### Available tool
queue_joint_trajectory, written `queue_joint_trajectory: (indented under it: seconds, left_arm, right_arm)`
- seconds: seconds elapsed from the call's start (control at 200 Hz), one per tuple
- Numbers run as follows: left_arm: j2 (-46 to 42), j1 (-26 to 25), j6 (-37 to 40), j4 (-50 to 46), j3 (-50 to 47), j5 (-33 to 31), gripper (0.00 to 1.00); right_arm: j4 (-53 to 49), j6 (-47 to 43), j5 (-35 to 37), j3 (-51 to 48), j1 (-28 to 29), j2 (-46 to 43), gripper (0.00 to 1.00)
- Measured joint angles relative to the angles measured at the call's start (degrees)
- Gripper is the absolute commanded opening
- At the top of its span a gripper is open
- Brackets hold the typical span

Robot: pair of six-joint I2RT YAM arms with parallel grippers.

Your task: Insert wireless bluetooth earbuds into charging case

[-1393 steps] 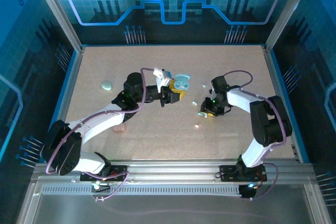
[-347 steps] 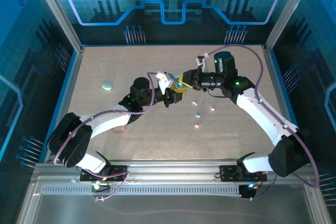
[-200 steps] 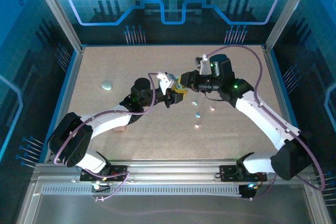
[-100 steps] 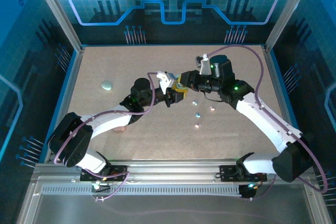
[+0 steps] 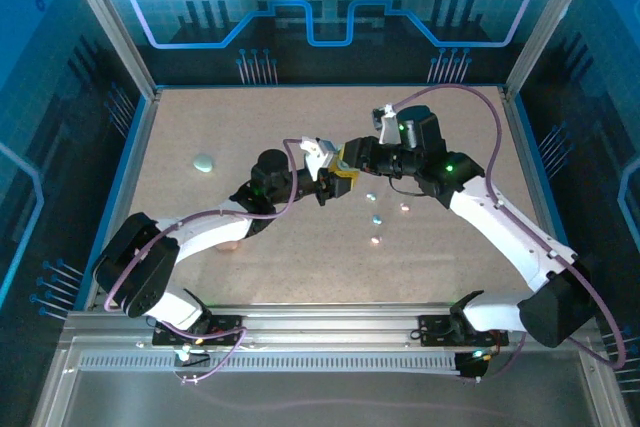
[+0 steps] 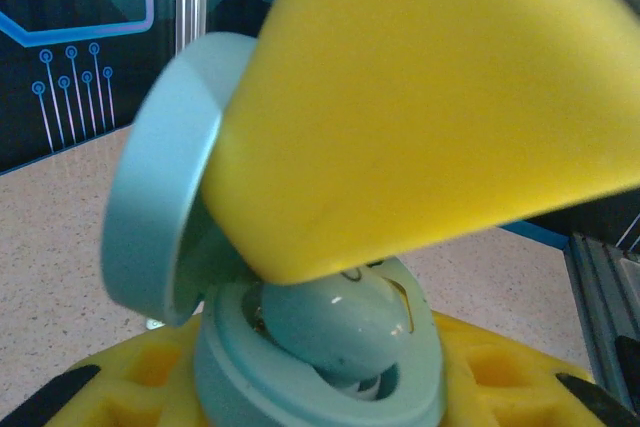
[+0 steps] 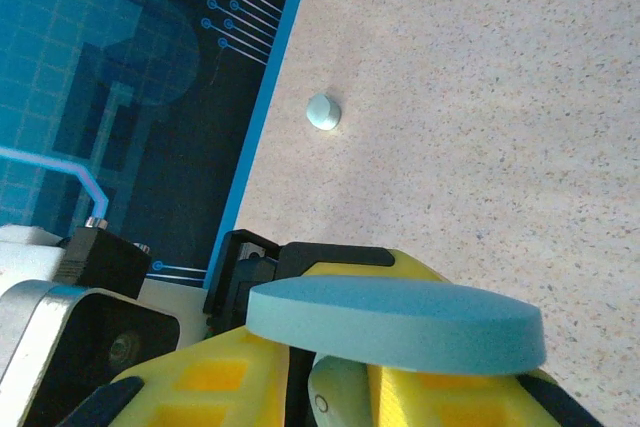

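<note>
Pale-blue case point(image 6: 215, 357), lid open, sits clamped in the left gripper point(image 5: 330, 183) mid-table point(image 5: 450, 127), well clear of every edge. One earbud point(image 6: 335, 322) rests in its well. Loose earbuds point(image 5: 377, 218) lie nearby on open surface. The right gripper point(image 5: 352, 157) crowds over the case, hiding much of it; it stands partly open.

Your left arm point(image 5: 195, 232) and right arm point(image 5: 500, 222) have white links between black joints, with purple cables point(image 5: 455, 88) looping alongside. The right one shows small green lights point(image 5: 449, 159). Your fingers point(image 7: 220, 372) are yellow with black insets.
</note>
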Motion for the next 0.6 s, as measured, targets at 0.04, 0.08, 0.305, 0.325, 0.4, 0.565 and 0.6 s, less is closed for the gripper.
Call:
queue_joint_trajectory:
  seconds: [0.04,0.08,0.305,0.325,0.4,0.565,0.6]
  left_arm:
    - [0.0,0.0,0.0,0.02,0.0,0.0,0.35]
    - [0.0,0.0,0.02,0.02,0.0,0.0,0.35]
    - [0.0,0.0,0.09,0.11,0.0,-0.09,0.35]
    - [0.0,0.0,0.11,0.11,0.0,-0.11,0.35]
    - [0.0,0.0,0.2,0.11,0.0,-0.31,0.35]
    - [-0.02,0.0,0.46,0.09,0.0,-0.98,0.35]
    - [-0.02,0.02,0.5,0.09,0.0,-1.31,0.35]
  right_arm:
    - [-0.39,-0.22,0.2,0.2,0.02,0.0,0.3]
    - [-0.83,-0.24,0.42,0.44,0.02,0.0,0.31]
    - [-4.42,-0.9,1.36,2.32,0.24,0.0,0.36]
    - [-4.72,-1.01,1.42,2.45,0.24,0.0,0.37]
    - [-5.88,-1.55,1.46,2.97,0.24,-0.11,0.39]
    - [-6.75,-3.63,0.9,3.04,0.24,-3.19,0.4]
    - [-6.73,-4.42,0.83,3.04,0.24,-4.55,0.4]
